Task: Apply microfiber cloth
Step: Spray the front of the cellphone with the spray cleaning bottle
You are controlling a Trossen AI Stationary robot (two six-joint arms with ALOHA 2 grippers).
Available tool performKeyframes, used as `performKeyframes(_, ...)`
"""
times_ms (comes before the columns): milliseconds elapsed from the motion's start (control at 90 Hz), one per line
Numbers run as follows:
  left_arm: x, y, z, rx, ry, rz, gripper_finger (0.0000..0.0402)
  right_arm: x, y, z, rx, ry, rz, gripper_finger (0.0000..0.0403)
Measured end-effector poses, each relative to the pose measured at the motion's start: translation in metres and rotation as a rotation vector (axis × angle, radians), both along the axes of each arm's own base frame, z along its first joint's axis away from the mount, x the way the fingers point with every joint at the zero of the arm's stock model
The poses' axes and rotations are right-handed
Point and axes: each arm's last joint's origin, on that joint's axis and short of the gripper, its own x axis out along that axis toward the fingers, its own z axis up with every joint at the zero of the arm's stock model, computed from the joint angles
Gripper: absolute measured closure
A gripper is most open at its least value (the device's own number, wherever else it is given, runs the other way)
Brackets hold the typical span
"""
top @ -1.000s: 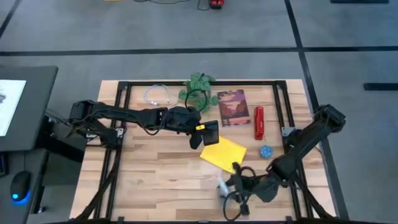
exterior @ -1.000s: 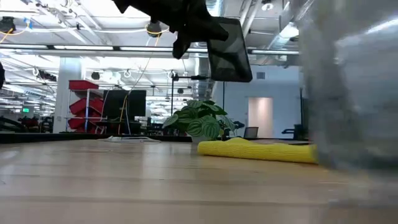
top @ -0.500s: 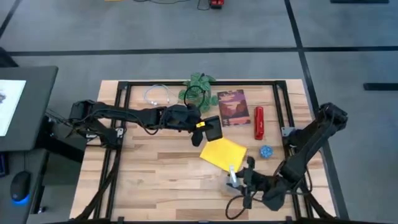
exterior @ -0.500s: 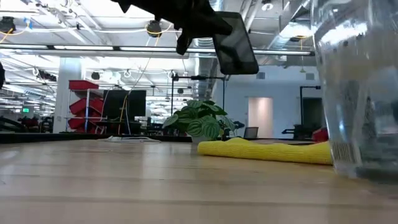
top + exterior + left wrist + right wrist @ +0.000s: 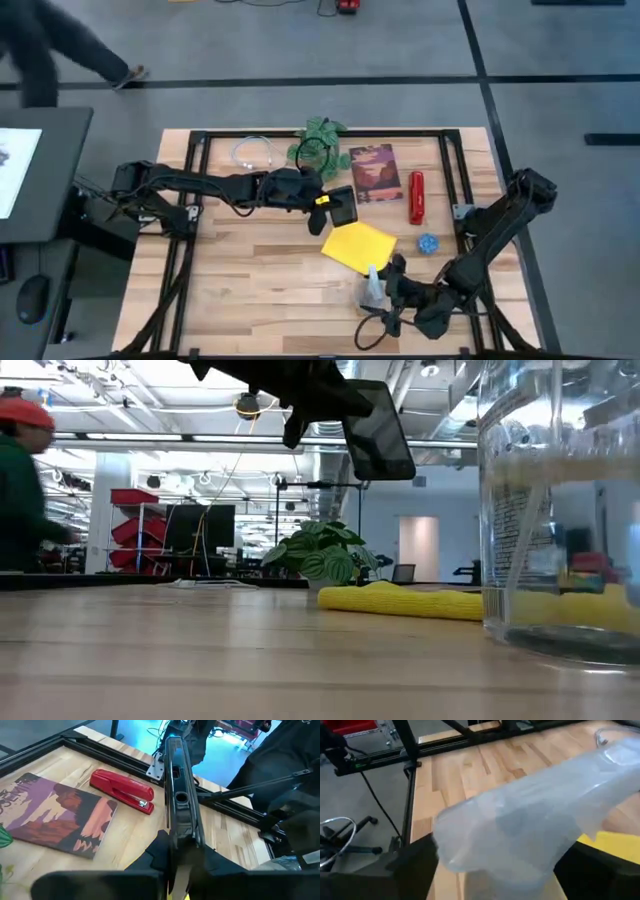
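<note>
The yellow microfiber cloth (image 5: 358, 247) lies flat on the wooden table, right of its middle, and also shows in the low view (image 5: 400, 601). Above its far left corner my left gripper (image 5: 325, 208) is shut on a black smartphone (image 5: 343, 207), held in the air. A clear spray bottle (image 5: 373, 287) stands upright on the table at the cloth's near edge (image 5: 560, 510). My right gripper (image 5: 390, 292) is open, with one finger on each side of the bottle (image 5: 520, 825). My left gripper pinches the smartphone's near end (image 5: 179, 845) between its two fingers, one on each flat face. It reaches in from the table's left, and the phone sticks out beyond the fingers. The phone is lifted clear (image 5: 378, 432), tilted, over the cloth's far edge. My right gripper's fingers (image 5: 415, 865) flank the bottle's body from the table's right; whether they touch it I cannot tell.
At the far side lie a dark red booklet (image 5: 374, 172), a red stapler (image 5: 416, 197), a small green plant (image 5: 320, 140) and a white cable (image 5: 252, 152). A small blue object (image 5: 428, 243) sits right of the cloth. A person (image 5: 40, 40) walks beyond the table's far left.
My right gripper has carried the bottle from near the table's front edge toward the cloth, and the bottle now stands upright on the table. My left gripper has shifted slightly toward the far edge with the phone. A person has come into view at the far left.
</note>
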Motion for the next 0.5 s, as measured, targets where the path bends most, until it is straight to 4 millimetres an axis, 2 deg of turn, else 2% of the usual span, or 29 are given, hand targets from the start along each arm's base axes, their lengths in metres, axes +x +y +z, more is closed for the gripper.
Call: performKeyframes(500,0.000,0.000,0.000,-0.001,0.000,0.002,0.0389,0.004,-0.017,-0.002,0.026,0.061,-0.069,0.0058)
